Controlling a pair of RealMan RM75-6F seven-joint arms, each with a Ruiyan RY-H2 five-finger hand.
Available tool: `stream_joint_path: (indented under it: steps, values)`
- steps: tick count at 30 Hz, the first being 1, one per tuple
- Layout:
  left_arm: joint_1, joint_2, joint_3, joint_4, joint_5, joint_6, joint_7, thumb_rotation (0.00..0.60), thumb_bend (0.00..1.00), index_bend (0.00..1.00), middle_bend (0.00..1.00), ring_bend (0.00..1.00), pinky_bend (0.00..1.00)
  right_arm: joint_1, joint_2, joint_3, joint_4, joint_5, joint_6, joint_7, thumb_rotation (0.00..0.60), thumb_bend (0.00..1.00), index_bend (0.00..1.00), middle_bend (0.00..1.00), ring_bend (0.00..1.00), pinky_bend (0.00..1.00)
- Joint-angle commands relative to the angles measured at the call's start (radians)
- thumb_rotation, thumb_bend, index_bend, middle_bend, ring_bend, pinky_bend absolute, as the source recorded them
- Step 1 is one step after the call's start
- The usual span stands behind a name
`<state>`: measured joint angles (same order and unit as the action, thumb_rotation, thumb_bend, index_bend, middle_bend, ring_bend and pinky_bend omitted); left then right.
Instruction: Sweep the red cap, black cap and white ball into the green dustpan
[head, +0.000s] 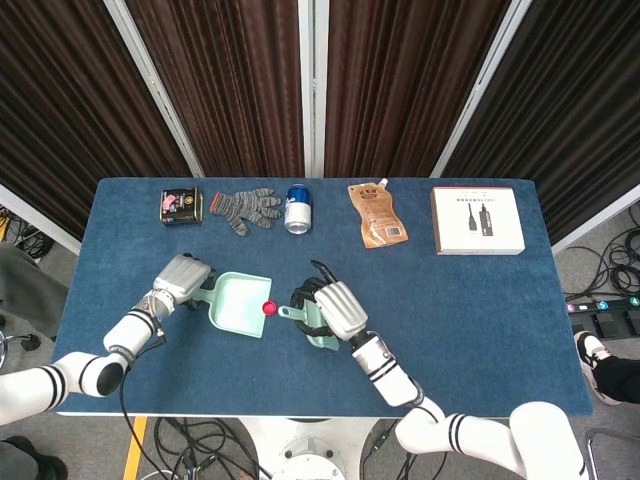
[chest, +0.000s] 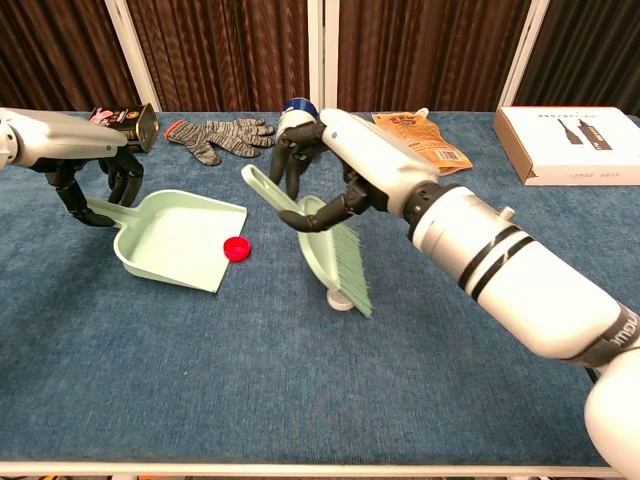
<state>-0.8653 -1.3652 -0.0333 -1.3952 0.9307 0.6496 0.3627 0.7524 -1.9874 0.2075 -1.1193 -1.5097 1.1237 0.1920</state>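
Chest view: my right hand (chest: 335, 165) is gripping the green brush (chest: 325, 247) over a white cap (chest: 340, 299); my left hand (chest: 85, 160) is grasping the green dustpan (chest: 175, 243), red cap (chest: 237, 248) touching its lip.

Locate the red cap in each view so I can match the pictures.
Head view: red cap left of centre, at the dustpan's open edge.
Chest view: red cap left of centre, at the same dustpan lip.
Shared landmark: the dustpan, held by the left hand.

Red cap (chest: 236, 248) touches green dustpan (chest: 175, 240) lip; white cap (chest: 341, 298) under brush.
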Motion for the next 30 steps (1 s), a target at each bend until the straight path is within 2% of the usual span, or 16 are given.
stream_joint_path:
  steps: [1, 7, 13, 18, 24, 30]
  values:
    - [-0.008, 0.003, 0.004, -0.005, -0.028, -0.006, 0.007, 0.600, 0.39, 0.55, 0.51, 0.34, 0.25, 0.041, 0.070, 0.000, -0.021, -0.039, -0.039, 0.106, 0.600, 0.55, 0.77, 0.66, 0.34, 0.04]
    - [-0.027, -0.007, 0.007, -0.010, -0.063, 0.000, 0.028, 0.600, 0.39, 0.55, 0.51, 0.34, 0.25, 0.077, 0.211, -0.007, -0.031, -0.065, -0.092, 0.220, 0.600, 0.56, 0.78, 0.66, 0.33, 0.04]
    - [-0.057, -0.026, 0.006, -0.005, -0.101, -0.007, 0.049, 0.600, 0.39, 0.55, 0.51, 0.34, 0.25, 0.129, 0.262, -0.054, 0.018, -0.103, -0.165, 0.293, 0.600, 0.57, 0.78, 0.66, 0.33, 0.04]
    - [-0.079, -0.033, 0.007, -0.020, -0.116, 0.004, 0.069, 0.600, 0.39, 0.55, 0.51, 0.34, 0.25, 0.163, 0.230, -0.090, 0.079, -0.138, -0.170, 0.363, 0.600, 0.57, 0.79, 0.66, 0.32, 0.04]
    - [-0.107, -0.044, 0.010, -0.036, -0.143, 0.014, 0.097, 0.600, 0.39, 0.55, 0.51, 0.34, 0.25, 0.189, 0.175, -0.100, 0.142, -0.152, -0.142, 0.406, 0.600, 0.57, 0.79, 0.66, 0.32, 0.03]
    - [-0.132, -0.057, 0.014, -0.049, -0.173, 0.020, 0.118, 0.600, 0.39, 0.55, 0.51, 0.34, 0.25, 0.176, 0.127, -0.109, 0.170, -0.152, -0.085, 0.383, 0.600, 0.56, 0.79, 0.66, 0.32, 0.04]
